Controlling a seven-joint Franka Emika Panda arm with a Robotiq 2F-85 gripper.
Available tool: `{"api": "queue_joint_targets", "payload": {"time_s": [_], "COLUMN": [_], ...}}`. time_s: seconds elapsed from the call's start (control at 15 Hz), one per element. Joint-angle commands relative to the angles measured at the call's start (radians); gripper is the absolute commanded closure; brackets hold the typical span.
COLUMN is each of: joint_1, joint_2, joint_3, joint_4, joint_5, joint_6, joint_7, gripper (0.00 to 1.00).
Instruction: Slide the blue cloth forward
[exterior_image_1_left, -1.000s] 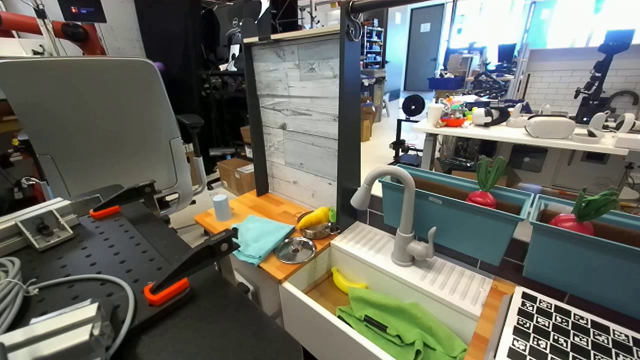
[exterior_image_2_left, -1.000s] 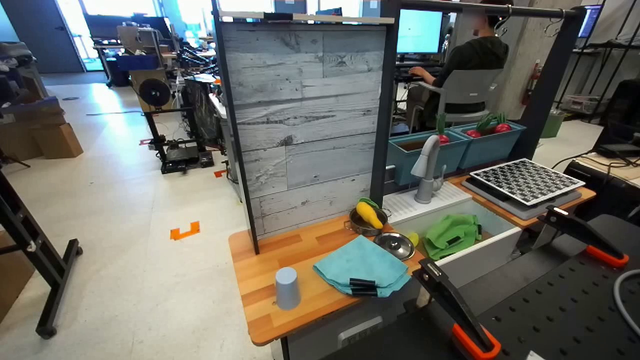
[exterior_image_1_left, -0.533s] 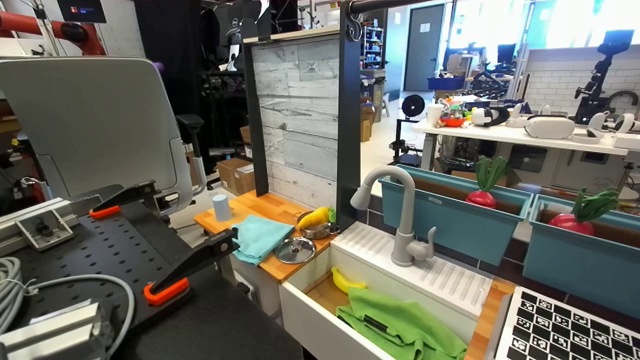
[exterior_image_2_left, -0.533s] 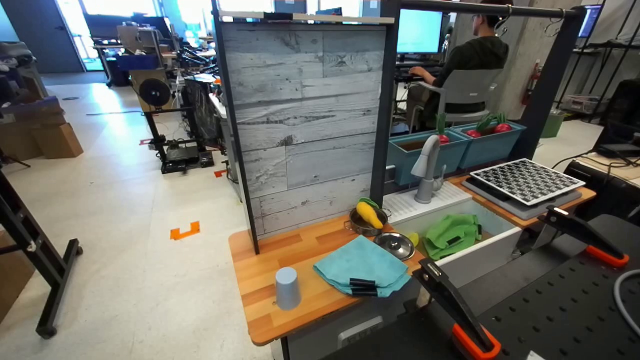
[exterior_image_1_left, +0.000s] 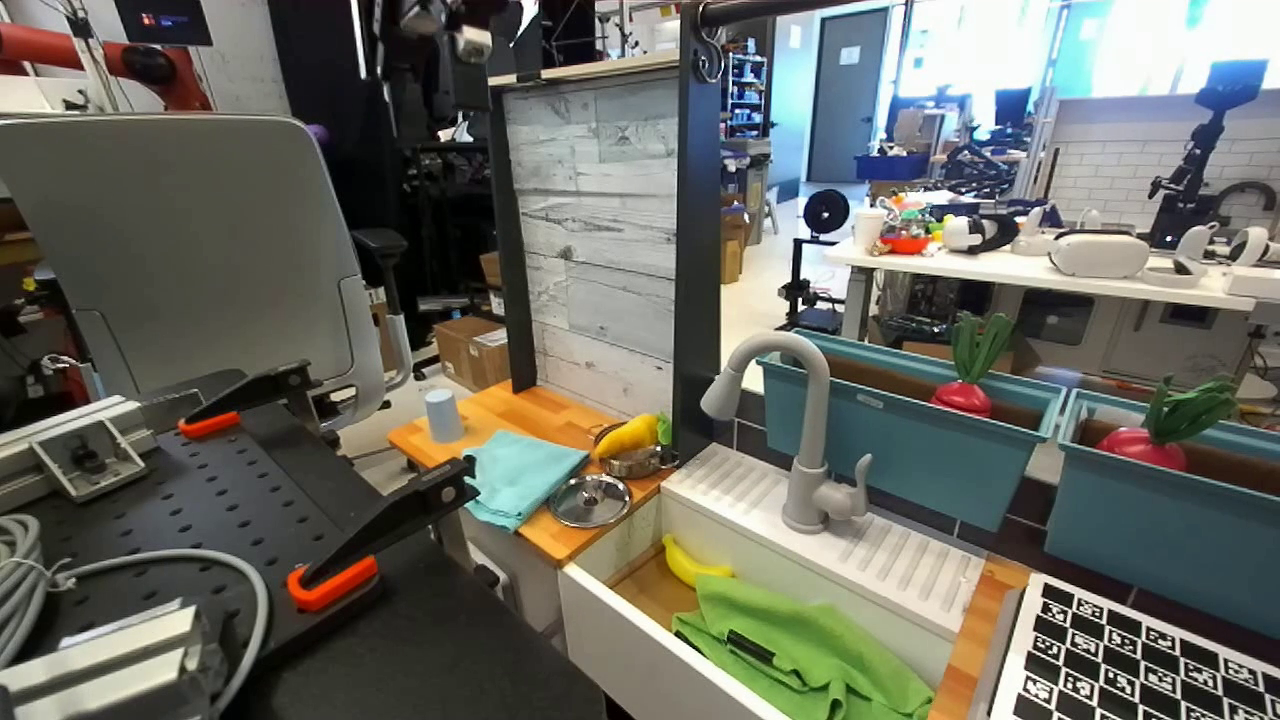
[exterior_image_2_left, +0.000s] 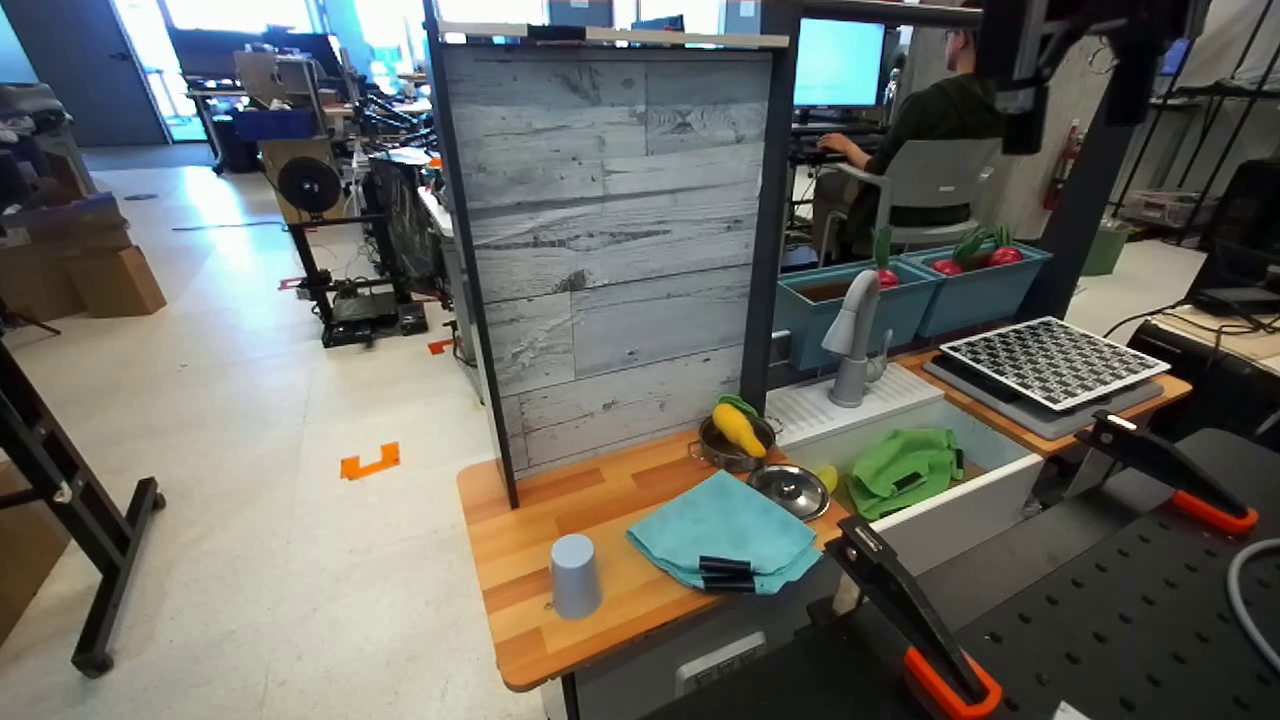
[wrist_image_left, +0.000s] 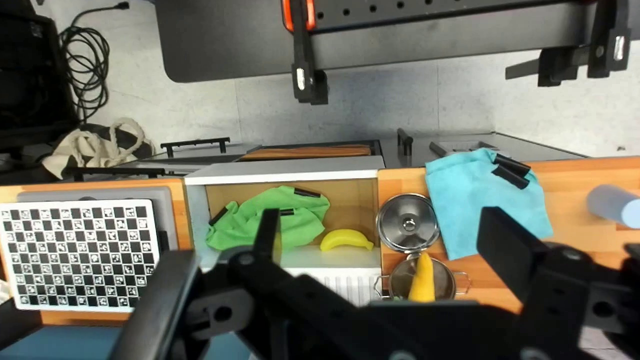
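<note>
The blue cloth (wrist_image_left: 480, 195) lies spread and folded on the wooden counter, with two black strips at one corner. It also shows in both exterior views (exterior_image_1_left: 525, 478) (exterior_image_2_left: 730, 530), where one corner hangs slightly over the counter's front edge. My gripper (wrist_image_left: 381, 220) is open and empty in the wrist view, its two black fingers wide apart. The right finger overlaps the cloth's lower part in the picture, but the gripper is high above the counter. In an exterior view the gripper (exterior_image_2_left: 1072, 115) hangs at the top right, far from the cloth.
A metal lid (wrist_image_left: 408, 222) lies against or close beside the cloth. A pot (wrist_image_left: 445, 280) with a yellow squash stands behind it. A grey-blue cup (exterior_image_2_left: 575, 577) stands on the cloth's other side. The sink (exterior_image_1_left: 640, 625) holds a green cloth and a banana. Faucet (exterior_image_2_left: 855, 340) and panel (exterior_image_2_left: 620, 230) rise behind.
The arm and open gripper have come into view at the top of both exterior views, where they did not show before. The blue cloth and the other objects have not moved.
</note>
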Motion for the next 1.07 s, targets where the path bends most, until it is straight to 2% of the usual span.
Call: {"api": "queue_joint_targets", "payload": {"time_s": [0.0, 0.27, 0.6, 0.8, 0.87, 1.0], "joint_1": [0.031, 0.073, 0.112, 0.125, 0.135, 0.14], "joint_2": [0.15, 0.298, 0.515, 0.635, 0.551, 0.59], "joint_3": [0.035, 0.04, 0.035, 0.039, 0.022, 0.019], "joint_4": [0.079, 0.151, 0.277, 0.375, 0.289, 0.312], "joint_5": [-0.044, -0.094, -0.068, -0.047, -0.054, -0.052], "joint_6": [0.06, 0.117, 0.207, 0.19, 0.2, 0.2], "joint_7": [0.069, 0.112, 0.033, -0.033, 0.011, 0.008], "gripper": [0.0, 0.0, 0.0, 0.0, 0.0, 0.0]}}
